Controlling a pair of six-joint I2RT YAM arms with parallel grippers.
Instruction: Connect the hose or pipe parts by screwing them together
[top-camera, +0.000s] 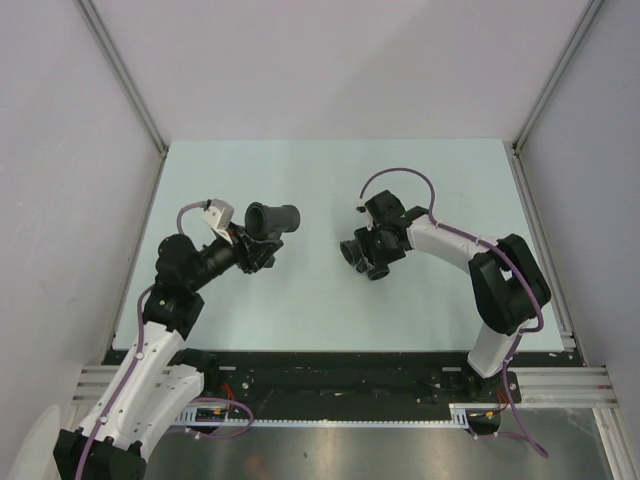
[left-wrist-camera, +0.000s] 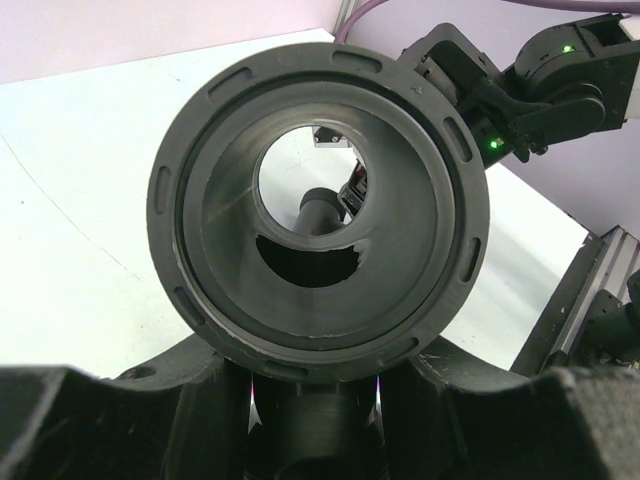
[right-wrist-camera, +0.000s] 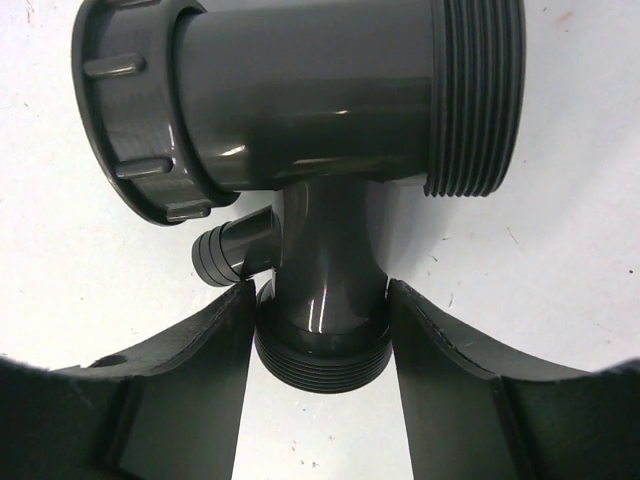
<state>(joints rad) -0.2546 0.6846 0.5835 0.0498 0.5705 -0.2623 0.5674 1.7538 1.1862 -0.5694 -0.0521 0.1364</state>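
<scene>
The straight flared-end tube (top-camera: 272, 218) hangs above the table, and my left gripper (top-camera: 250, 248) is shut on it. In the left wrist view its wide slotted rim (left-wrist-camera: 200, 200) faces the camera, with my left gripper (left-wrist-camera: 318, 395) just below it. The branched fitting (top-camera: 360, 252) lies on the table at centre right. It has a ribbed nut, a threaded end (right-wrist-camera: 475, 100), a small barbed port (right-wrist-camera: 228, 250) and a threaded stem (right-wrist-camera: 322, 345). My right gripper (right-wrist-camera: 320, 300) (top-camera: 374, 250) is closing on that stem.
The pale green table (top-camera: 330, 310) is bounded by aluminium rails (top-camera: 540, 250) and grey walls. A black base strip (top-camera: 340, 370) runs along the near edge. My right arm (left-wrist-camera: 540, 80) shows past the tube in the left wrist view.
</scene>
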